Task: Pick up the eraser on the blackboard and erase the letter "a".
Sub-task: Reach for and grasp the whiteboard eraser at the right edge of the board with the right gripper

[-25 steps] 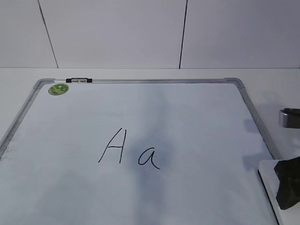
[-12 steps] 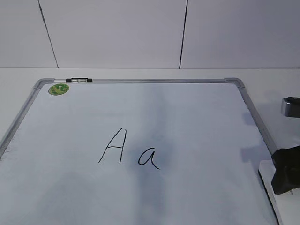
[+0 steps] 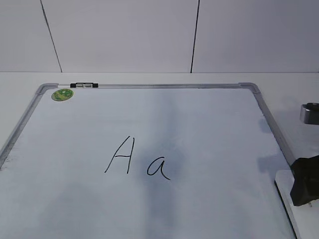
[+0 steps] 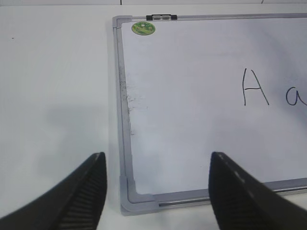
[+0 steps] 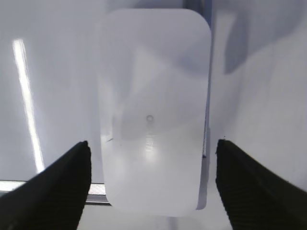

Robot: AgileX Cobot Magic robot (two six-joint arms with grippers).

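Our right end effector point(image 5: 151, 187) hangs wide open, holding nothing — the eraser point(image 5: 153, 105) lies between its fingers on the board's point(image 3: 199, 124) edge, ready for grasping; "a" point(image 3: 158, 167) awaits leftward.

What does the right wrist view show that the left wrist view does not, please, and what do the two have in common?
Only the right wrist view shows the eraser, lying over the frame between the open fingers of the right gripper. Only the left wrist view shows the capital "A", part of the letter "a", the green sticker and the open left gripper. Both show the whiteboard and its grey frame.
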